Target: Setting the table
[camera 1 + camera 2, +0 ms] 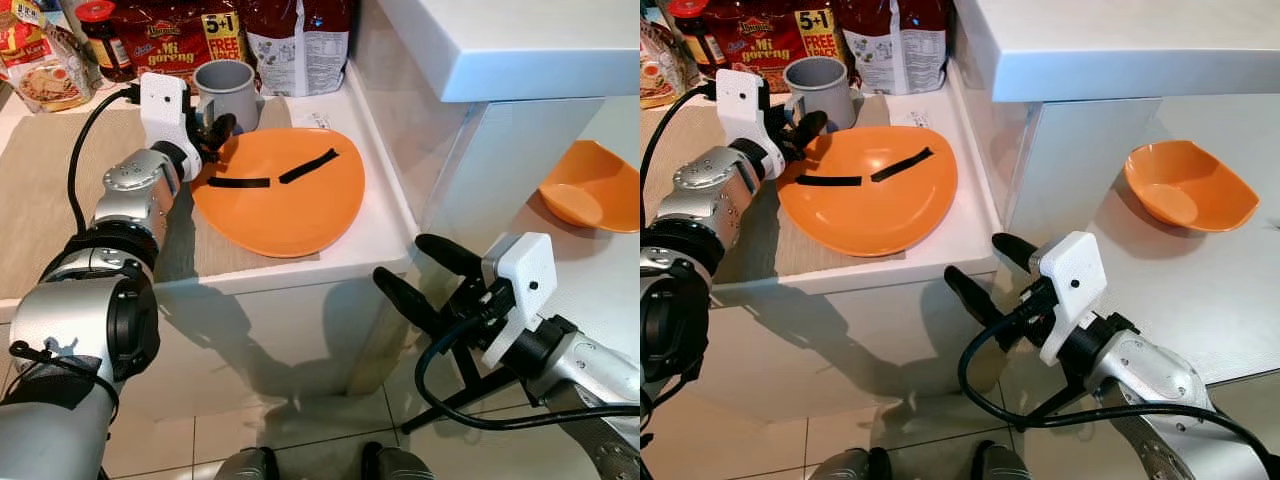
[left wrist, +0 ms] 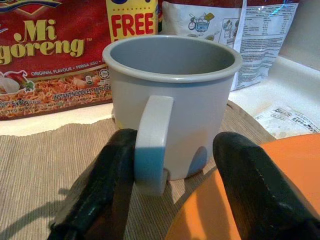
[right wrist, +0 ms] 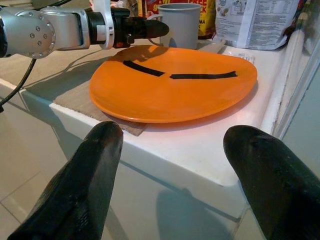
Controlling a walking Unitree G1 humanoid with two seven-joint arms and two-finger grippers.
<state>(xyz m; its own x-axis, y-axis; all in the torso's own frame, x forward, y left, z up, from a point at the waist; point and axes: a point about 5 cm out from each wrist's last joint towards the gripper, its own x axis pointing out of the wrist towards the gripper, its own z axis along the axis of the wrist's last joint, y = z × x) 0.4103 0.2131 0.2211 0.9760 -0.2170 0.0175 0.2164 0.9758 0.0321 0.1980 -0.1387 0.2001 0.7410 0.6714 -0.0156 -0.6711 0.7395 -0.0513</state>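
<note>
Grey mug (image 2: 172,105), upright and empty, standing on a beige woven placemat (image 1: 40,200) at the back of a white counter (image 1: 375,225), directly in front of a red "Mi goreng" noodle pack (image 2: 50,55) and a white-labelled bag (image 2: 250,35). Its handle faces the left gripper (image 2: 172,172), whose two black fingers are spread apart: one finger (image 2: 107,185) lies against the handle, the other (image 2: 250,185) stands clear of the mug wall, above the rim of the plate.

Orange plate (image 1: 285,195), just beside the mug toward the counter's front, lying partly on the placemat and partly on bare counter. It carries two black strips (image 1: 275,173) and no food. Its front rim comes near the counter's front edge; a narrow band of white counter remains between its right rim and the counter's raised right lip. A printed paper slip (image 2: 287,120) lies flat behind the plate.

Right gripper (image 1: 415,270), below and in front of the counter's front corner, over tiled floor (image 1: 300,430), fingers wide apart and holding nothing, pointed toward the plate.

To the right, a lower grey table surface (image 1: 1200,280) holds an orange bowl (image 1: 1188,185), empty, with bare surface all around it. A white shelf (image 1: 520,40) overhangs the gap between counter and table. A sauce jar (image 1: 100,35) and another food packet (image 1: 40,65) stand at the counter's back left.
</note>
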